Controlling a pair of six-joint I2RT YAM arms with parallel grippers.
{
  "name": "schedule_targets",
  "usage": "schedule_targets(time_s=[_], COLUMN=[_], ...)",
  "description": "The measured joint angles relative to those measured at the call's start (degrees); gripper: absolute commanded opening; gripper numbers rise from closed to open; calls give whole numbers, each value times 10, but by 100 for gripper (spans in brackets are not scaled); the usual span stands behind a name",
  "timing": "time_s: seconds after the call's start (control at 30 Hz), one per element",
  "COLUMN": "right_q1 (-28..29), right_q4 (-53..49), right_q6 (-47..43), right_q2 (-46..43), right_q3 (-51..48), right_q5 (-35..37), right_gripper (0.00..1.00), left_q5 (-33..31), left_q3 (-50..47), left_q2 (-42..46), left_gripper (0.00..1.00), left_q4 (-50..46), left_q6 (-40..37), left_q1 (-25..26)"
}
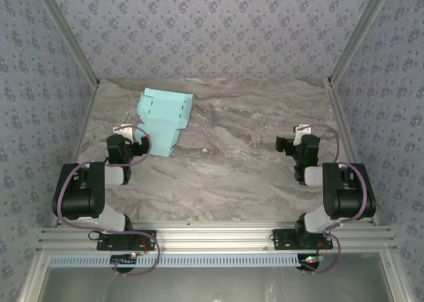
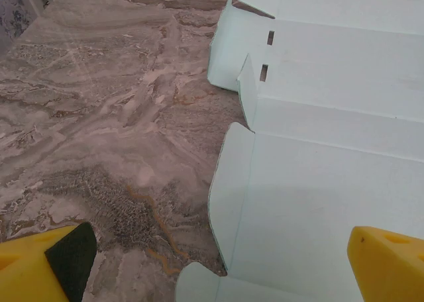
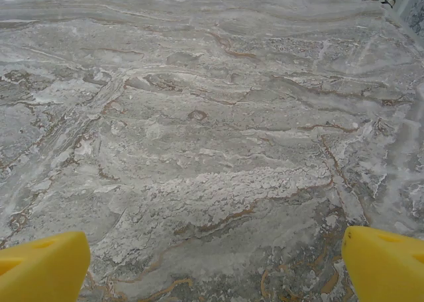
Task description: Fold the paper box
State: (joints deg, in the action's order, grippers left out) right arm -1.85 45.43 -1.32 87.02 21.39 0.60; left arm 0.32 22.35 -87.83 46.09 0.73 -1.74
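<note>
the box (image 1: 163, 118) lies unfolded on the table (image 1: 252, 159) in the upper left of the top view, just above the left tool (image 1: 131, 140). in the left wrist view its flaps and slots take the right side. the right tool (image 1: 296, 142) sits centre right, well apart. both tools stand wide, holding nothing.

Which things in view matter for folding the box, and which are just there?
In the job:
paper box, lying unfolded
left gripper, open, at the box's edge
right gripper, open, well away from it

Just there:
marble table
patterned walls
aluminium frame rail
</note>
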Motion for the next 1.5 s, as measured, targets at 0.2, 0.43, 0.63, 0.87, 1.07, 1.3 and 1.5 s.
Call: schedule_targets(time_s=[0.2,0.43,0.63,0.87,1.07,1.3,1.5], right_q1=[0,0,0,-3,-2,-25,-33], right_q4=[0,0,0,0,-70,-350,-561], right_q6=[0,0,0,9,31,237,405], right_q2=[0,0,0,-3,-128,-275,-234], right_q3=[0,0,0,-1,-17,156,285], right_q5=[0,0,0,18,79,181,200], right_gripper=[100,100,100,100,100,100,95], left_q5=[0,0,0,0,-35,-55,-46], left_q3=[0,0,0,0,28,148,226], left_q2=[0,0,0,0,53,246,211], left_gripper=[99,99,99,99,99,99,99], left_q4=[0,0,0,0,-115,-325,-461], left_q6=[0,0,0,2,21,137,219], left_q1=[0,0,0,-1,2,6,-18])
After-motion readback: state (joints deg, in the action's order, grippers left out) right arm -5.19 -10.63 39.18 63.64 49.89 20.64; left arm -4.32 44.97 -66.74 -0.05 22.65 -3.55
